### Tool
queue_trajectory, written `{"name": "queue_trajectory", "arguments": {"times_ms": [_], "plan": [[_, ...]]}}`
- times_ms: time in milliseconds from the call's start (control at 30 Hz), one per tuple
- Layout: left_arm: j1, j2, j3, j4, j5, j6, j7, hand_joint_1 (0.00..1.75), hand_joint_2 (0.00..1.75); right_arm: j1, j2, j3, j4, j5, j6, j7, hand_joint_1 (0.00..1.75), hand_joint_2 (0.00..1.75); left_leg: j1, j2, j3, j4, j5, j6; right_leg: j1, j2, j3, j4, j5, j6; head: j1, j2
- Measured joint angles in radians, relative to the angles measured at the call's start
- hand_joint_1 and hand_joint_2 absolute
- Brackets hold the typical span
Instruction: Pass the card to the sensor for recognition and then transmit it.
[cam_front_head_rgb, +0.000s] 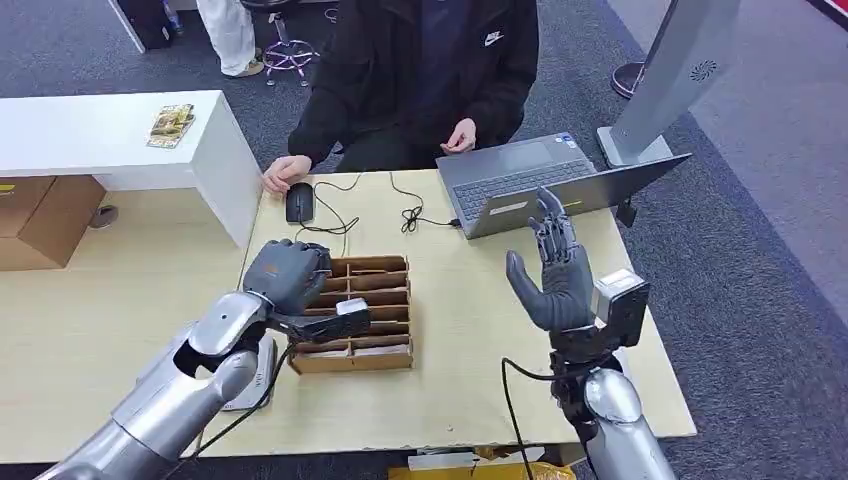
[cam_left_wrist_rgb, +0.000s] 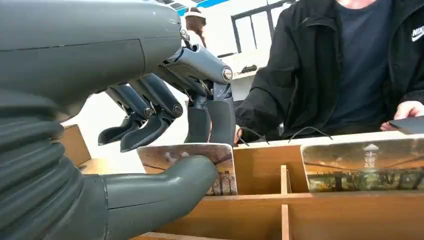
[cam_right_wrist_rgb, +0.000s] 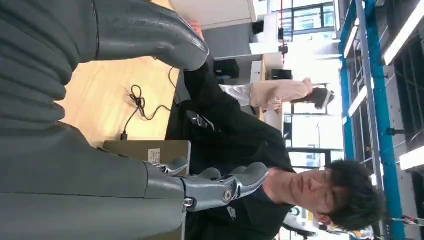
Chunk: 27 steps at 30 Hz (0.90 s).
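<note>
Head view: left hand (cam_front_head_rgb: 287, 275) is pinching a picture-printed card (cam_left_wrist_rgb: 220, 167) over the brown cardboard slotted box (cam_front_head_rgb: 375, 355) on the pale wooden worktop (cam_front_head_rgb: 470, 370); right hand (cam_front_head_rgb: 556, 275) is hovering upright, fingers apart, holding nothing.

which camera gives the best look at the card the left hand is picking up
The left wrist view: the card stands close up in the wooden organizer, pinched by the left hand. In the head view the hand covers it. The right wrist view faces the person.
</note>
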Motion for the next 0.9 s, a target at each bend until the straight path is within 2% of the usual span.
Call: {"name": "queue_trajectory", "arguments": {"times_ms": [367, 900], "plan": [[0.011, 0.029, 0.048, -0.022, 0.061, 0.051, -0.018, 1.75, 1.75, 0.011, 0.000, -0.010, 0.000, 0.004, -0.007, -0.010, 0.00, 1.75, 0.000, 0.000, 0.000, 0.000, 0.000, 0.000, 0.000, 0.000, 0.000, 0.000, 0.000, 0.000, 0.000, 0.000], [0.018, 0.071, 0.097, -0.096, 0.096, 0.066, -0.052, 1.75, 1.75, 0.026, 0.000, -0.023, 0.000, 0.000, -0.024, -0.014, 0.00, 1.75, 0.000, 0.000, 0.000, 0.000, 0.000, 0.000, 0.000, 0.000, 0.000, 0.000, 0.000, 0.000, 0.000, 0.000]]}}
